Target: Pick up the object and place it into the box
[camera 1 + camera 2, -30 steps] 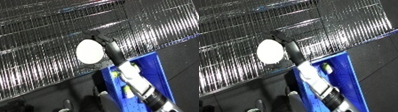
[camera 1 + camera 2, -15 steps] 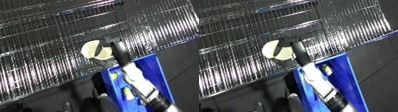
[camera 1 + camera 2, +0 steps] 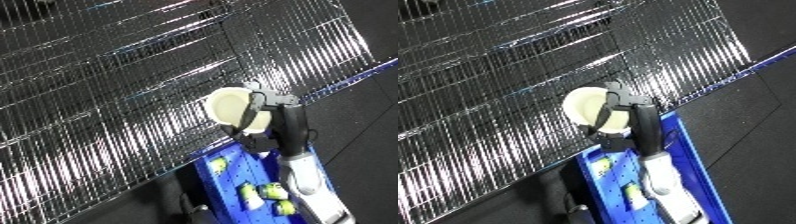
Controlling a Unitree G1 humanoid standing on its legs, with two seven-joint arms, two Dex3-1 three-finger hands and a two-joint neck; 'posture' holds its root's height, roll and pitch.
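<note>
1. Bin sits nearest, at about 6 o'clock: a blue perforated tray on the dark floor, with a few small yellow-green items lying inside.
2. Right hand reaches up over the bin, its dark fingers curled round the rim of a pale cream bowl, which is lifted clear.
3. Bowl hangs just past the bin's far edge, toward 12 o'clock; its opening faces up toward the camera. The drop point lies back toward 6 o'clock, so I judge the hand must retreat along its own forearm.
4. Left hand shows in neither view.
5. Wire shelving fills the background, gleaming.
</note>
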